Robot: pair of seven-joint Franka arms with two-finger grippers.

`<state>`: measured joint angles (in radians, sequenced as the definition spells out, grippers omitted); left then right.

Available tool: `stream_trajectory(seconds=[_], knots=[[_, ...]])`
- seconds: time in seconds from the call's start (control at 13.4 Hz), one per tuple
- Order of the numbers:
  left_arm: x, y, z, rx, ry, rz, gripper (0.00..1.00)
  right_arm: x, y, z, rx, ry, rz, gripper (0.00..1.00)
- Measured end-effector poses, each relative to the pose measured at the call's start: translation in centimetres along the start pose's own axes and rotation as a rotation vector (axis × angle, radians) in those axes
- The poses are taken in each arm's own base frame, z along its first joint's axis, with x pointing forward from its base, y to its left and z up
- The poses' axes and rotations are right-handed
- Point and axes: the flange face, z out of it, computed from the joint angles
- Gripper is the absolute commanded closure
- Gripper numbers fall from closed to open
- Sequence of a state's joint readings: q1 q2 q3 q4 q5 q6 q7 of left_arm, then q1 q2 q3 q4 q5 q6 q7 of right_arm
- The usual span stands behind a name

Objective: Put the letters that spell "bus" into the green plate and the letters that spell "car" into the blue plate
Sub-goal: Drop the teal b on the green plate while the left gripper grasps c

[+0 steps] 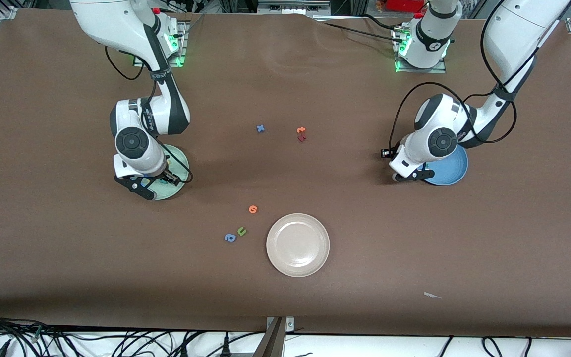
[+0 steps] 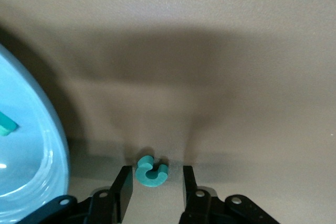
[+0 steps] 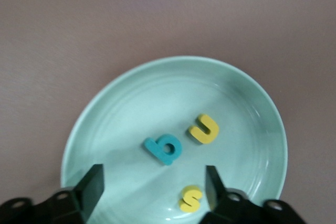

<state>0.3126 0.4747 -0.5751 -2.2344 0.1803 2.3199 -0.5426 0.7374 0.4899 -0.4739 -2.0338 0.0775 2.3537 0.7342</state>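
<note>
The teal "c" [image 2: 151,170] lies on the table beside the blue plate [image 2: 26,145], toward the right arm's end. My left gripper [image 2: 156,171] is low over it, open, one finger on each side with a gap to the letter. A small teal piece [image 2: 5,125] rests on the blue plate [image 1: 451,168]. My right gripper [image 3: 154,170] hangs open over the green plate [image 3: 131,108] and holds nothing. In that plate lie the teal "b" [image 3: 164,149], yellow "u" [image 3: 205,128] and yellow "s" [image 3: 190,199]. In the front view the right gripper [image 1: 154,183] covers much of the green plate [image 1: 181,161], and the left gripper [image 1: 414,174] is at the blue plate's edge.
A cream plate [image 1: 298,244] sits mid-table nearer the camera. Beside it lie an orange letter [image 1: 253,208], an olive "u" [image 1: 241,230] and a blue letter [image 1: 230,237]. A blue "x" [image 1: 260,128] and orange and dark red letters [image 1: 301,134] lie farther back.
</note>
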Motion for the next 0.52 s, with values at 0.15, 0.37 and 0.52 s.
stream_trajectory(seconds=[0.15, 0.37, 0.52], knots=[[0.0, 0.0, 0.0, -0.001, 0.000, 0.000, 0.56, 0.7, -0.8, -2.3, 0.013, 0.002, -0.003, 0.01], [0.2, -0.1, 0.0, -0.008, 0.012, -0.002, 0.57, 2.1, -2.1, -8.7, -0.022, -0.054, -0.030, 0.01], [0.4, -0.3, 0.3, -0.002, 0.014, 0.003, 0.57, 3.9, -1.9, -14.8, -0.026, -0.068, -0.092, 0.00]])
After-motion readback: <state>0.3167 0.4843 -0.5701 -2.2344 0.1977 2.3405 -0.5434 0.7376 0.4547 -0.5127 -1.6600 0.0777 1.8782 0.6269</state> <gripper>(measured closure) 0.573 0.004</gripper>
